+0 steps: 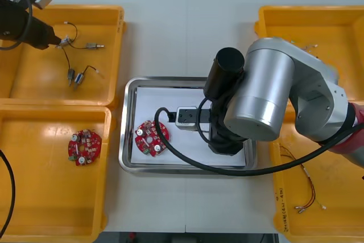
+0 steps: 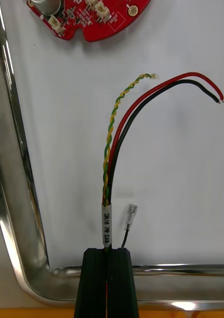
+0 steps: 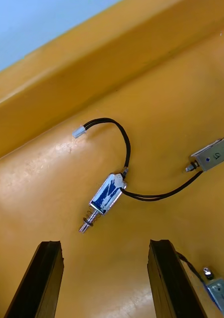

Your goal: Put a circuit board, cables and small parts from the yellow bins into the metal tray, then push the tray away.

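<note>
My right gripper (image 2: 107, 251) is shut on a cable bundle (image 2: 116, 149) of twisted yellow-green, red and black wires. The bundle lies out from the fingers over the white inside of the metal tray (image 1: 128, 140), its free ends pointing toward a round red circuit board (image 2: 89, 17) that lies in the tray's left part (image 1: 151, 138). My left gripper (image 3: 106, 246) is open over the far left yellow bin (image 1: 108, 92). A small metal part (image 3: 107, 194) with a black wire lies on the bin floor just beyond its fingers. In the front view the left gripper (image 1: 57, 42) hangs by the parts (image 1: 77, 77).
Two more small metal parts (image 3: 213, 155) (image 3: 218, 290) lie near the left gripper's finger. A second circuit board (image 1: 84, 146) sits in the near left bin. Red and yellow cables (image 1: 307, 194) lie in the near right bin. The bulky right arm (image 1: 261, 92) covers the tray's right side.
</note>
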### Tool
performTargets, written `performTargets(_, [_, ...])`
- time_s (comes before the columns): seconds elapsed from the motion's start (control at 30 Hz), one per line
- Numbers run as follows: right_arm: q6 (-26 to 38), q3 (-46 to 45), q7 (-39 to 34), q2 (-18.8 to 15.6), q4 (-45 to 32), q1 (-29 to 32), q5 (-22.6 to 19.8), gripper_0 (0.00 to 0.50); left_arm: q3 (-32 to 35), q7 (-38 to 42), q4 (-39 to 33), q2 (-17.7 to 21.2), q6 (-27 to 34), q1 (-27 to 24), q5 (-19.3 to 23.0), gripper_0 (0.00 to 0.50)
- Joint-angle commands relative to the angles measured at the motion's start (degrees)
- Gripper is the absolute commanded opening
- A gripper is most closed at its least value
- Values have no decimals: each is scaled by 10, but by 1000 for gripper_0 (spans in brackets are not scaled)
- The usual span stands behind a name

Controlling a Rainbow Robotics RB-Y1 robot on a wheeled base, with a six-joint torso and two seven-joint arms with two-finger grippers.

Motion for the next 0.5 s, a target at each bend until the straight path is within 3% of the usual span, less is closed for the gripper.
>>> performTargets(0.03, [-22,47,15,9,-5,-20,37,0,17,-30,7,15,-30,-28,17,500])
performTargets(0.33, [-47,84,15,7,12,-20,48,0,17,-33,33,-6,-90,-28,16,500])
performTargets(0.5, [-53,117,8,6,12,-20,74,0,16,-42,59,-17,-125,-29,14,500])
